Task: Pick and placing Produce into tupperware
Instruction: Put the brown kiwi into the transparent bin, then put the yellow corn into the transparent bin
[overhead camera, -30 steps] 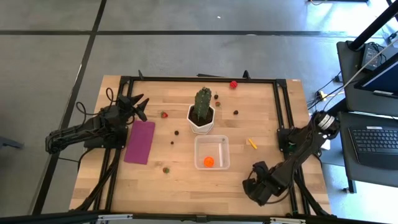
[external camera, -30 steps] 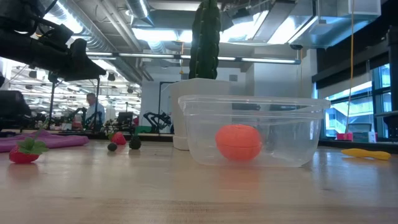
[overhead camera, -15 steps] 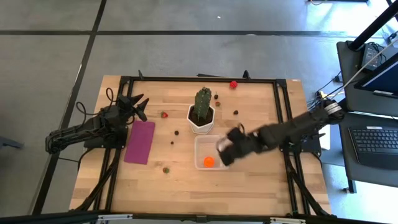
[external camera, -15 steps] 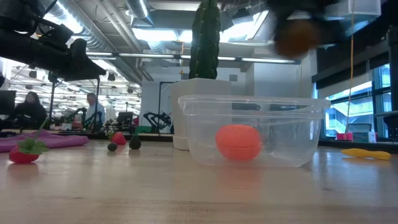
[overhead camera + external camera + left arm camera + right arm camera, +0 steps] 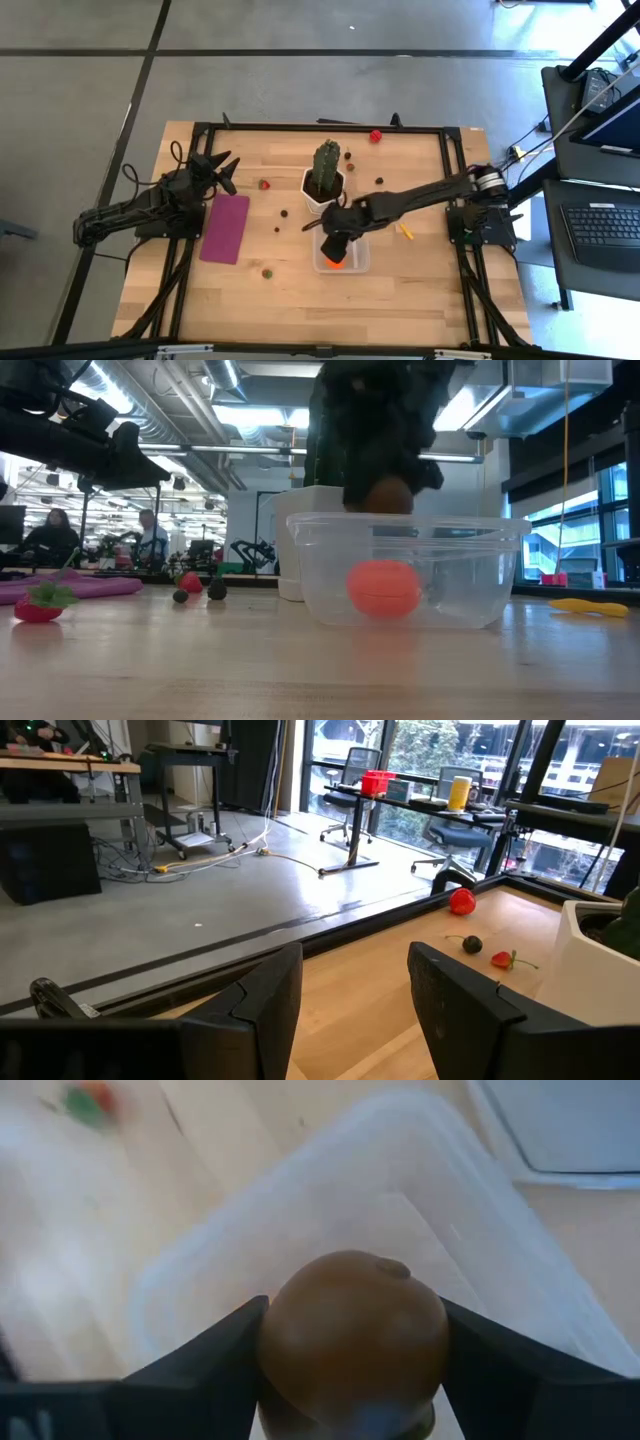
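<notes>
Right gripper (image 5: 350, 1410) clamped on round brown produce piece (image 5: 352, 1335), poised over small clear square plastic tupperware (image 5: 359, 262) near counter (image 5: 420, 290) centre; orange ball (image 5: 384, 589) inside. Left gripper (image 5: 226, 168) parked by flat magenta rectangle (image 5: 225, 228), fingers (image 5: 270, 1010) apart, empty.

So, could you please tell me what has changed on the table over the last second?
The right end effector, shut on a round brown produce piece, swung from the table's near right corner to above the clear plastic tupperware. Nothing was released. The left end effector stays open by the magenta rectangle; the orange ball remains inside the tupperware.
</notes>
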